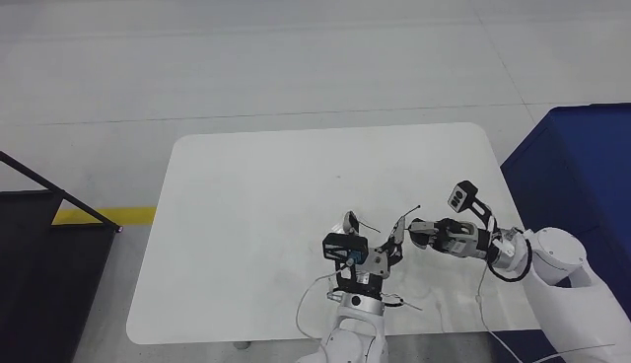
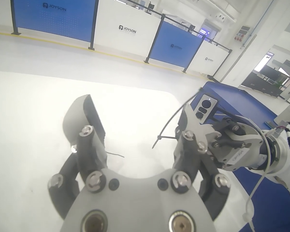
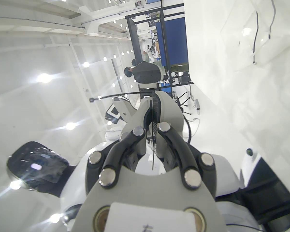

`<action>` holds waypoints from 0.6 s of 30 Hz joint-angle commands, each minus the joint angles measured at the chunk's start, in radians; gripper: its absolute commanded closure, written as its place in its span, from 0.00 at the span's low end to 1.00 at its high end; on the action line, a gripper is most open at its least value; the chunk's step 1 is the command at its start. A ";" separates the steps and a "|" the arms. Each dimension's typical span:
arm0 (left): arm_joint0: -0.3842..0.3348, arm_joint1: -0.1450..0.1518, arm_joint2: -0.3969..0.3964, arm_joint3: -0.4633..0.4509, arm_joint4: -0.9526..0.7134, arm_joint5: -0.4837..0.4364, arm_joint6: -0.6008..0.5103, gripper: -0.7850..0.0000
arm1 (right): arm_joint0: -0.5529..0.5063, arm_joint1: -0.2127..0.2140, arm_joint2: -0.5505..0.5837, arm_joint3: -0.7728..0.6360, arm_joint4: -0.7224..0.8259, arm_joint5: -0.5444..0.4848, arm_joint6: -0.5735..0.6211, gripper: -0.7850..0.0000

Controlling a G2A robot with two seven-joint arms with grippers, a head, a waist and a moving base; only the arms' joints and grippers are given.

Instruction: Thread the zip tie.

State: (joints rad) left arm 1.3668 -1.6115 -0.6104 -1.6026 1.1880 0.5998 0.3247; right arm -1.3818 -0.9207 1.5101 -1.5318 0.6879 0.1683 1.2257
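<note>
- Table [image 1: 296, 176], white with rounded corners, carries both grippers over its near edge, the side by the robot.
- Zip tie [image 2: 169, 121], thin and black, hangs in the air above that near edge, not touching the table top. One end points up and away from the table. The other end curves down into a short hooked bit, and a short length of it crosses sideways towards the right gripper.
- Right gripper [image 3: 142, 102] is closed tight on the zip tie. The strap runs down between its two fingers, and the long end arches out past the tips to a small square head.
- Left gripper [image 2: 135, 112] stands spread wide over the table's near edge, with nothing between its fingers [image 2: 87, 121]. The zip tie hangs in the gap, close to the finger on the right gripper's side.
- That finger stands in front of the right gripper in the left wrist view and hides where the jaws pinch the strap.
- A thin dark strand [image 2: 116, 155] pokes out beside the other left finger. I cannot tell what it is.
- White cable [image 2: 256, 187] droops from the right arm's wrist, above the table's near right corner.
- Blue bin [image 1: 577, 166] stands on the floor just off the table's right side.
- Black frame [image 1: 59, 200] slants off the table's left side, with a yellow line [image 1: 99, 215] on the floor beside it.
- Blue and white panels [image 2: 55, 13] fence the floor well beyond the table's far edge.
</note>
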 commanded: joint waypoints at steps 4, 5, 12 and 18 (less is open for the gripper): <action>0.002 0.001 -0.003 -0.004 -0.003 0.006 -0.005 0.00 | 0.021 0.003 0.007 0.017 0.006 0.063 -0.011 1.00; 0.002 0.001 -0.003 -0.004 -0.003 0.006 -0.005 0.00 | 0.021 0.003 0.007 0.017 0.006 0.063 -0.011 1.00; -0.006 0.012 0.015 0.075 0.281 0.073 0.084 0.00 | 0.021 0.003 0.007 0.017 0.006 0.063 -0.011 1.00; -0.018 0.005 0.032 0.159 0.472 0.133 0.079 0.32 | 0.021 0.003 0.007 0.017 0.006 0.063 -0.011 1.00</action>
State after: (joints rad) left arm 1.3493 -1.6042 -0.5813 -1.4473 1.6464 0.7403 0.4173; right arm -1.3609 -0.9180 1.5173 -1.5153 0.6937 0.2312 1.2143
